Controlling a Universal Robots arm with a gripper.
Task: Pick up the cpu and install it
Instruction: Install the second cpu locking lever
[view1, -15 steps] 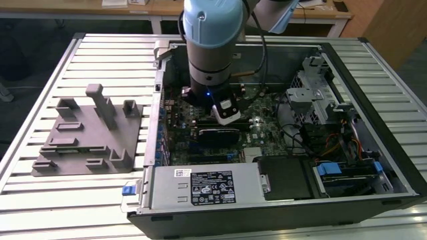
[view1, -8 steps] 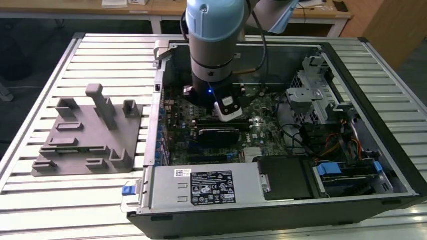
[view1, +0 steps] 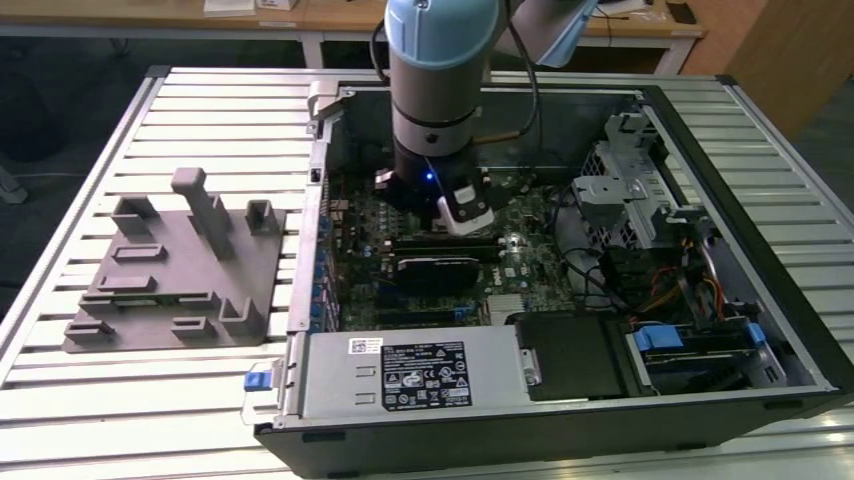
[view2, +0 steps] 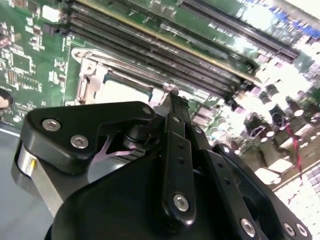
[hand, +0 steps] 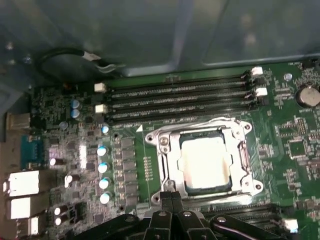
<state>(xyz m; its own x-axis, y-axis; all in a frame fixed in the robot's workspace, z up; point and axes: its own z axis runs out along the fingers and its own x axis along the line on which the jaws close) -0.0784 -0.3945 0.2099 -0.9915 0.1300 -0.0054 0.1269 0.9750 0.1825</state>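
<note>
Centre-right of the first wrist view, the pale silver square cpu (hand: 206, 162) sits seated inside the metal socket frame (hand: 167, 160) on the green motherboard (hand: 295, 150); black gripper (hand: 172, 197) fingers pressed together, empty, just beside the frame's edge.

We note a printed label (view1: 424, 374) on the power supply (view1: 400, 372) in the exterior view; we cannot read its print.
</note>
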